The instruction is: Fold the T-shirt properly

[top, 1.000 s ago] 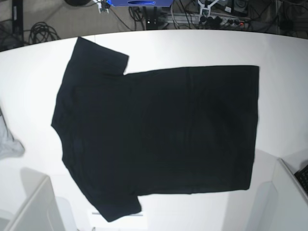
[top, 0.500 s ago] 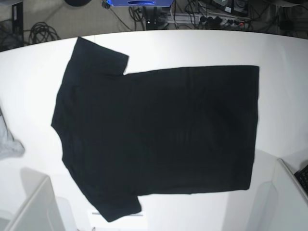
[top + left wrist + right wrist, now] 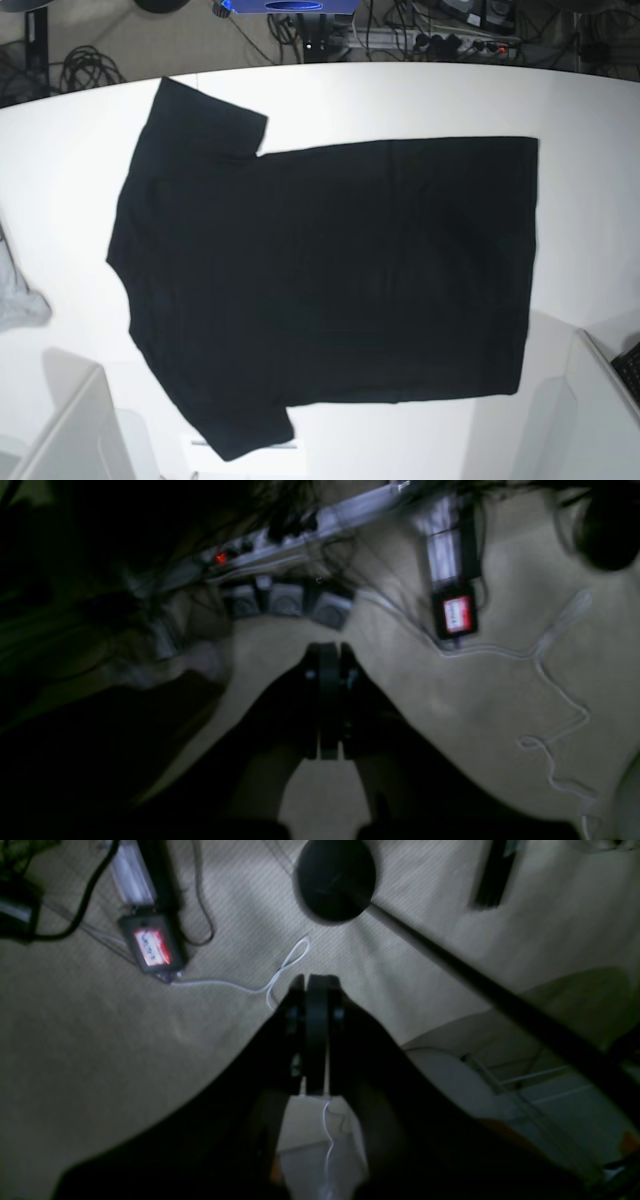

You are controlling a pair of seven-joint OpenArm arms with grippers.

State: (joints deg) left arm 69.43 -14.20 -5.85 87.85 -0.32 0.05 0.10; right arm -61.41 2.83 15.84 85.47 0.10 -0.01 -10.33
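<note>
The black T-shirt point(image 3: 330, 270) lies spread flat on the white table point(image 3: 590, 120) in the base view, collar to the left, hem to the right, both sleeves out. No print shows on the upper side. Neither arm appears in the base view. In the left wrist view my left gripper point(image 3: 327, 652) is shut with nothing between its fingers, hanging over carpeted floor. My right gripper point(image 3: 315, 985) in the right wrist view is likewise shut and empty above the floor. The T-shirt is out of view in both wrist views.
A light-grey cloth point(image 3: 18, 295) lies at the table's left edge. White box-like shapes stand at the near left point(image 3: 75, 430) and near right point(image 3: 600, 410). Cables and power strips point(image 3: 440, 40) lie on the floor beyond the table. A round black stand base point(image 3: 334, 877) sits on the carpet.
</note>
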